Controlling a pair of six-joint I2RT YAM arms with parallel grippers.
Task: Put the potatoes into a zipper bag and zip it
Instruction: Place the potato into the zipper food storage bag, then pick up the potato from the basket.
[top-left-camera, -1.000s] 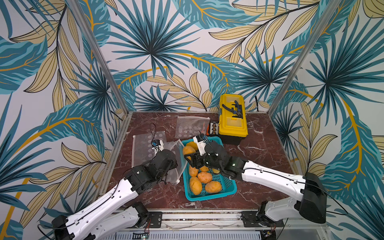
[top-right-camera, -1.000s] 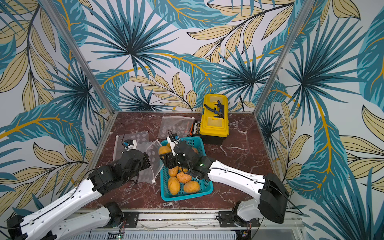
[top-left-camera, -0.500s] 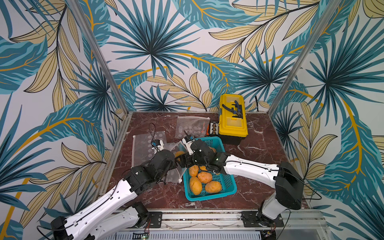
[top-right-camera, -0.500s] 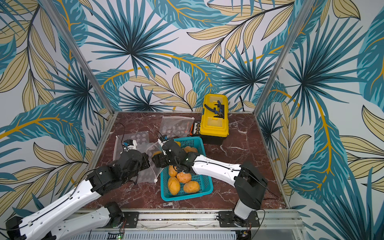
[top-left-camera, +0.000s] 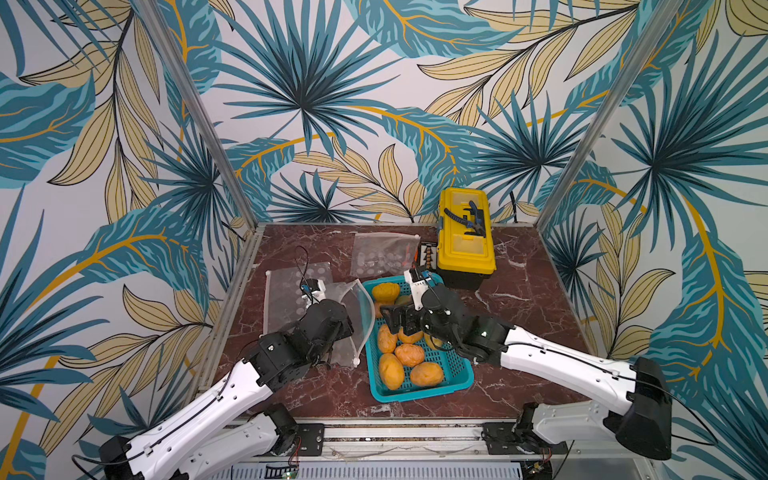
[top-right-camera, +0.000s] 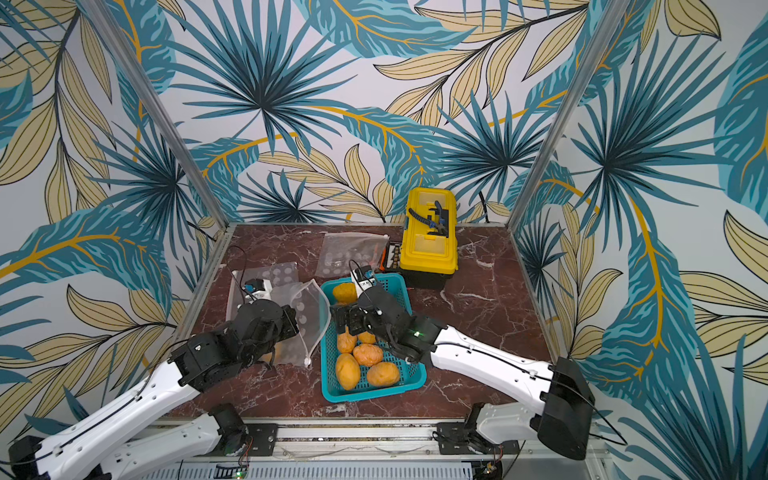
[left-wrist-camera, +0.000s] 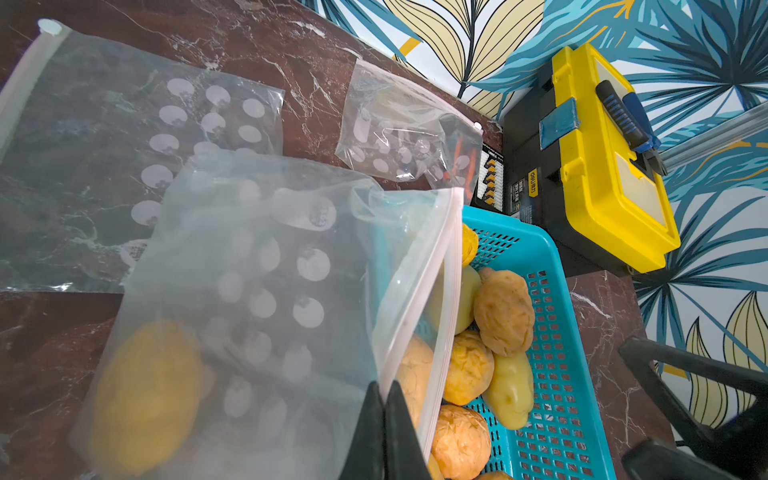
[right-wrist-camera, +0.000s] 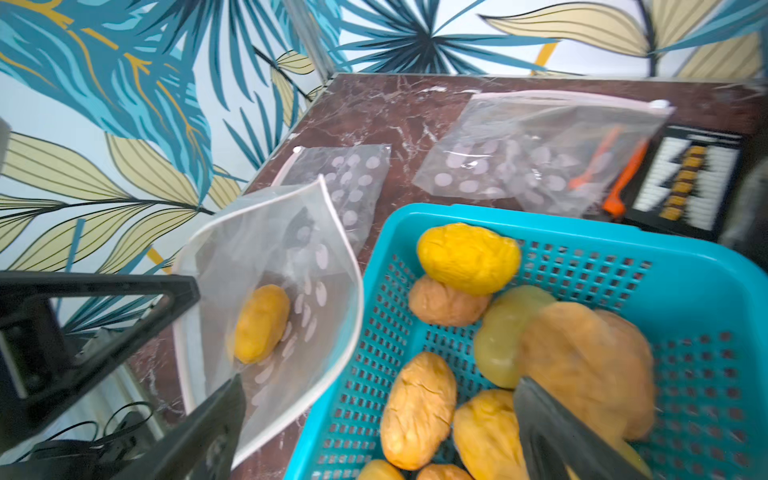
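A clear zipper bag stands with its mouth open beside the teal basket; both top views show it, and it also shows as the bag. My left gripper is shut on the bag's white rim. One yellow potato lies inside the bag. Several potatoes lie in the basket. My right gripper is open and empty, hanging over the basket's side nearest the bag. In a top view, the right gripper is just above the potatoes.
A yellow toolbox stands behind the basket, with a black bit case beside it. Two more clear zipper bags lie flat: one behind the held bag, another near the back with an orange-handled tool partly under it.
My right gripper carried a potato left to the bag mouth, opened and let it go into the bag, then swung back over the basket. The left gripper kept its hold.
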